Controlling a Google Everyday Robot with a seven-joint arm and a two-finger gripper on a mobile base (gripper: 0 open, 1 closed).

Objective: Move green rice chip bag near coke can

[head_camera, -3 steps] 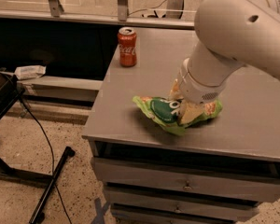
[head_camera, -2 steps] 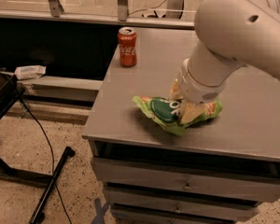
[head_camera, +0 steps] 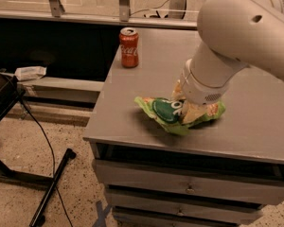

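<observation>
Near the front edge of a grey cabinet top [head_camera: 255, 122], the green rice chip bag [head_camera: 164, 112] was covered by the gripper [head_camera: 181, 104], its hold impossible to tell. The coke can [head_camera: 129, 47] was seen well apart, back-left; the move was judged barely begun

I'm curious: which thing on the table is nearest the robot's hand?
The green rice chip bag: the gripper is down on it. The coke can stands apart, farther back.
</observation>
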